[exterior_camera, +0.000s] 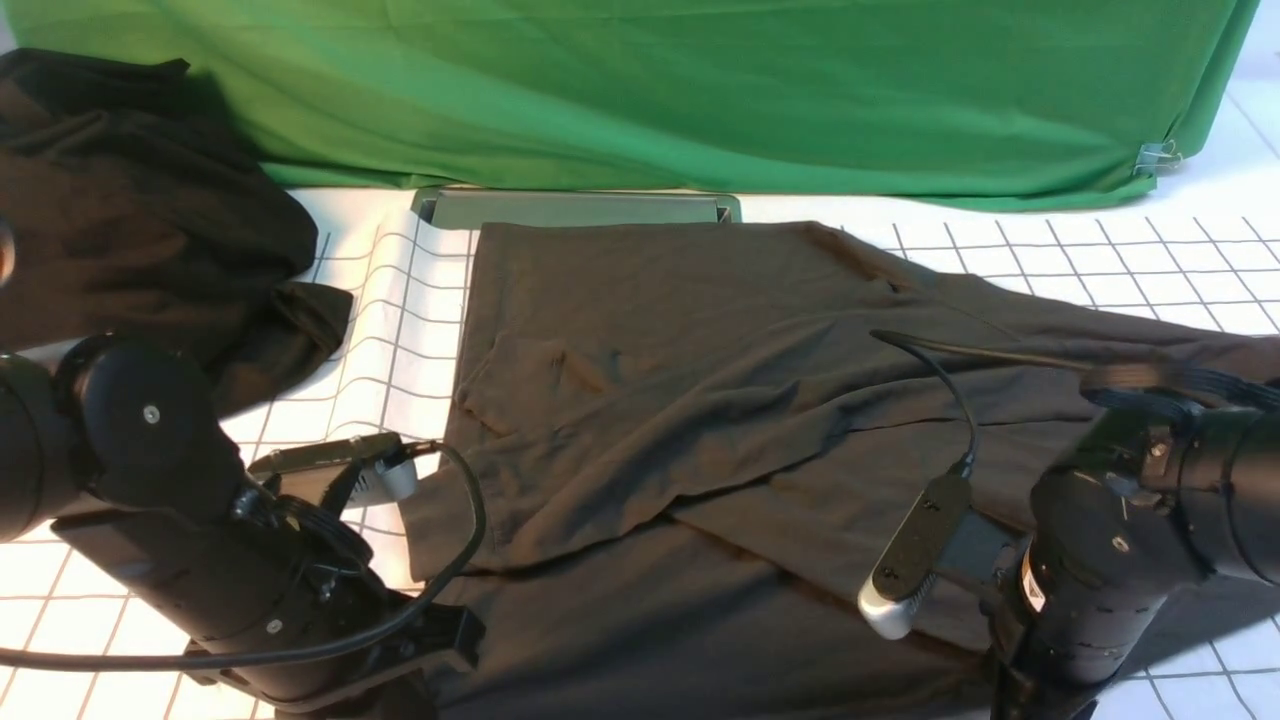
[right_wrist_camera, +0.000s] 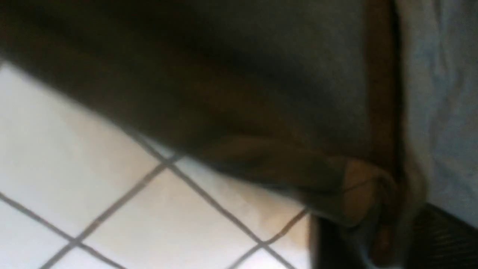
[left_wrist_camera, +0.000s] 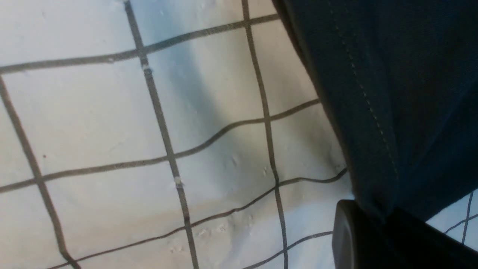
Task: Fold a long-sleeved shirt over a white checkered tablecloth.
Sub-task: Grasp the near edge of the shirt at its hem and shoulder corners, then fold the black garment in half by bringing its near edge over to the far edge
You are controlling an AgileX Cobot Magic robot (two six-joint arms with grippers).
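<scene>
**ITEM: shirt (exterior_camera: 700, 400).** Dark charcoal, long-sleeved. Lies spread over the tablecloth (exterior_camera: 1100, 260), centre to right of front view. Upper layer already turned over across the body in a slanting crease. One sleeve trails off to the right, passing behind the right arm. Far edge lies straight, just at a grey tray (exterior_camera: 575, 208).

**Left hand (left_wrist_camera: 377, 220):** clenched on the shirt's near-left edge. Stitched seam runs right down into the pinch, and checked cloth shows bare beside it.

**Right hand (right_wrist_camera: 377, 231):** pic blurred. Cloth sits bunched betw. the fingers at the near-right corner, but they are still closing, not yet grasping the shirt. Cloth depth not clear.

**Key relation:** both hands sit at the shirt's near edge, one per corner. The whole body lies away from them, toward the green cloth (exterior_camera: 640, 90). Long axis of the body runs near-to-far, and the loose sleeve lies crosswise to it. Neither hand is nearer, approx. level.

**Est. next:** the near edge prob. has to go forward over the body, both corners kept even, else the fold skews.

**Other:** black heap of cloth (exterior_camera: 130, 200), far left, apart from the shirt.
</scene>
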